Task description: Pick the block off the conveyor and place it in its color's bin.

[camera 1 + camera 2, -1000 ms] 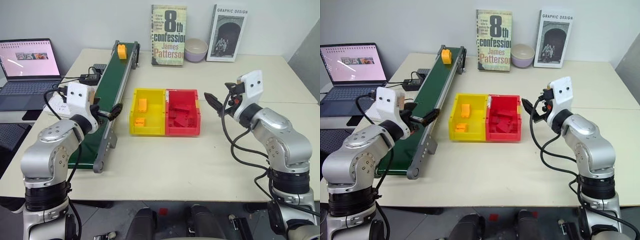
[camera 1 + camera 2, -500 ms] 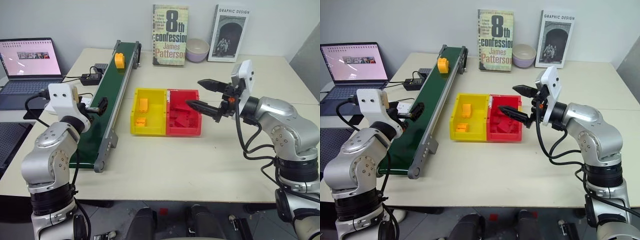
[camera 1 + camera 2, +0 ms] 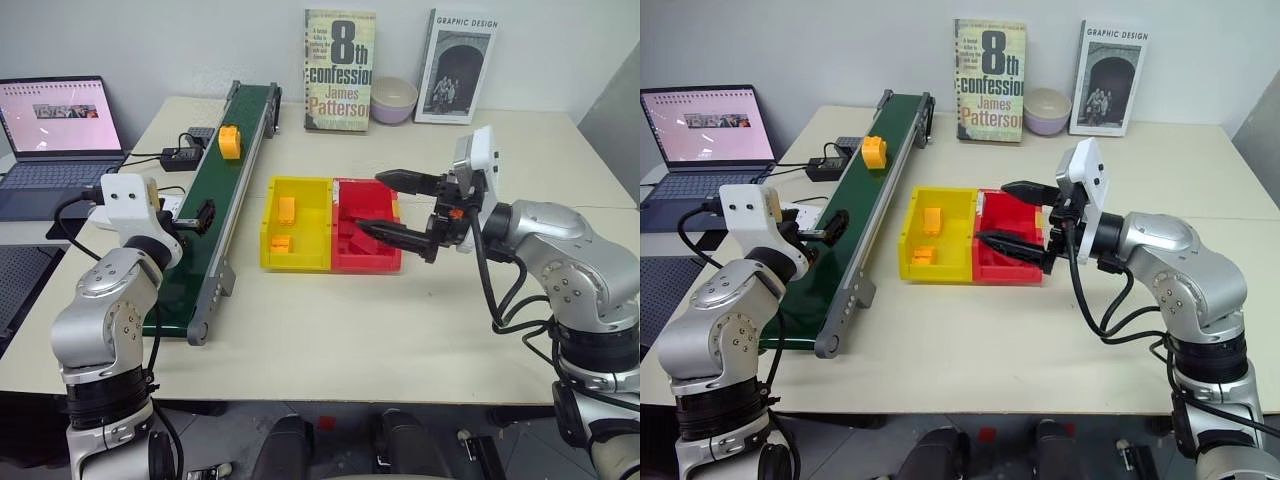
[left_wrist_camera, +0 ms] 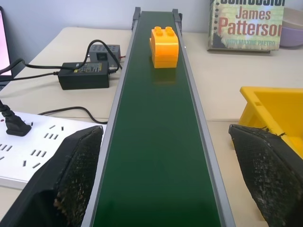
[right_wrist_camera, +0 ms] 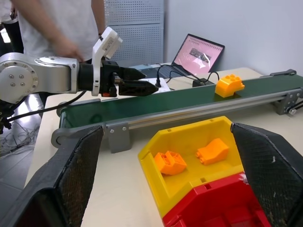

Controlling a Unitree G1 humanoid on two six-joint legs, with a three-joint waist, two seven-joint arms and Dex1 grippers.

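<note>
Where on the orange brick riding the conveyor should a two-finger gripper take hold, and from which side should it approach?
Grip the orange brick across its two flat side walls, below the studs. It sits upright on the green belt, studs up, with rails close on both sides, so coming down from above probably suits best. The left gripper, open over the belt, is nearest.

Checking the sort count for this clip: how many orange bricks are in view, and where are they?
Orange brick on the conveyor: 1
Orange bricks in the yellow tray: 2
Total: 3
</note>
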